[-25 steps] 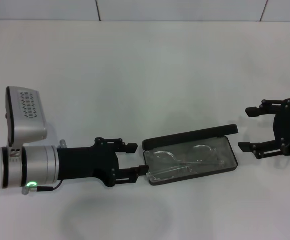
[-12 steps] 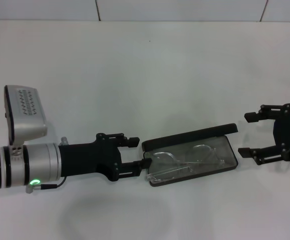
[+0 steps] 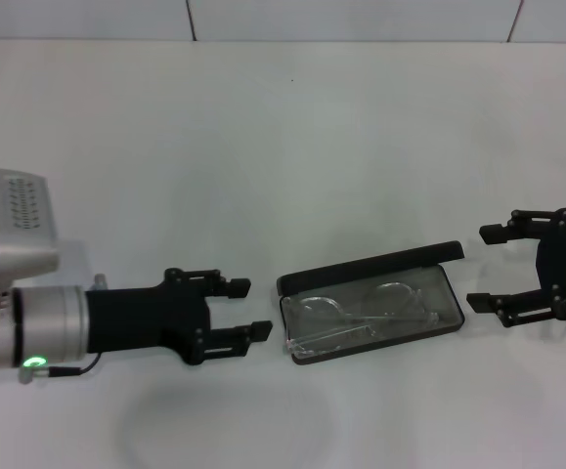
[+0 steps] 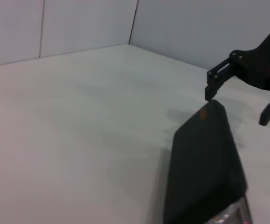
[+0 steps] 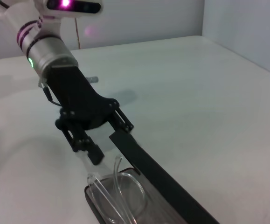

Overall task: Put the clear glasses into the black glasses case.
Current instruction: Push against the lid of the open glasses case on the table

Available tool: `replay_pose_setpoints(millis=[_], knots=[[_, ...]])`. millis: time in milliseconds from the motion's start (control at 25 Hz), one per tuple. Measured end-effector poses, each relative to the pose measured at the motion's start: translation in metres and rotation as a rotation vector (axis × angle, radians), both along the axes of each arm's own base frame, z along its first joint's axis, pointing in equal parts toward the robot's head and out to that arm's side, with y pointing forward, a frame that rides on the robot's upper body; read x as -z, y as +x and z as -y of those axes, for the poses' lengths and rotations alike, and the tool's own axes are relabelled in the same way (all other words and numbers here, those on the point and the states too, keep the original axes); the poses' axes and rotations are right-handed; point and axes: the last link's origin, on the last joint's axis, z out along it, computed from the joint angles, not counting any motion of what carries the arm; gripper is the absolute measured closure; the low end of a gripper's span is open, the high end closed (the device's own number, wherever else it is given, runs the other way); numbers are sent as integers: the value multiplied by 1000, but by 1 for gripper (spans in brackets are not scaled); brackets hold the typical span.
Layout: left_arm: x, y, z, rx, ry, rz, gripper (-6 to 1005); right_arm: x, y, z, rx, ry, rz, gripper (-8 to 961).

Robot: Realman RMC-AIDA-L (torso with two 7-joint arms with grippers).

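The black glasses case lies open in the middle of the white table, its lid raised along the far side. The clear glasses rest inside it, one arm tip poking out past the case's left end. My left gripper is open just left of the case, a small gap away, holding nothing. My right gripper is open just right of the case, also empty. The left wrist view shows the closed-looking back of the lid and the right gripper beyond it.
The white table stretches wide behind the case up to a tiled wall. My left arm's silver wrist with its camera block lies low over the table at the left.
My left gripper has drawn back to the left, away from the case. The right gripper shifted slightly down and right.
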Motion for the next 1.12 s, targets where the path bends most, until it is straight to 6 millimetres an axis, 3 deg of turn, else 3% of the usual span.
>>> replay_pose_setpoints(millis=[160,520,720,1120], knots=[[-6,0,6,8,-33,26,341,0,0,0,2,-1,-1,87],[0,2,14,20,-60,34,341,0,1,0,5,4,1,87],[0,11,28,97,-151,77,341,1,1,0,1,1,3,87],[17,20,30,134,-196,54,340,2,1,0,-5,-5,10,88]])
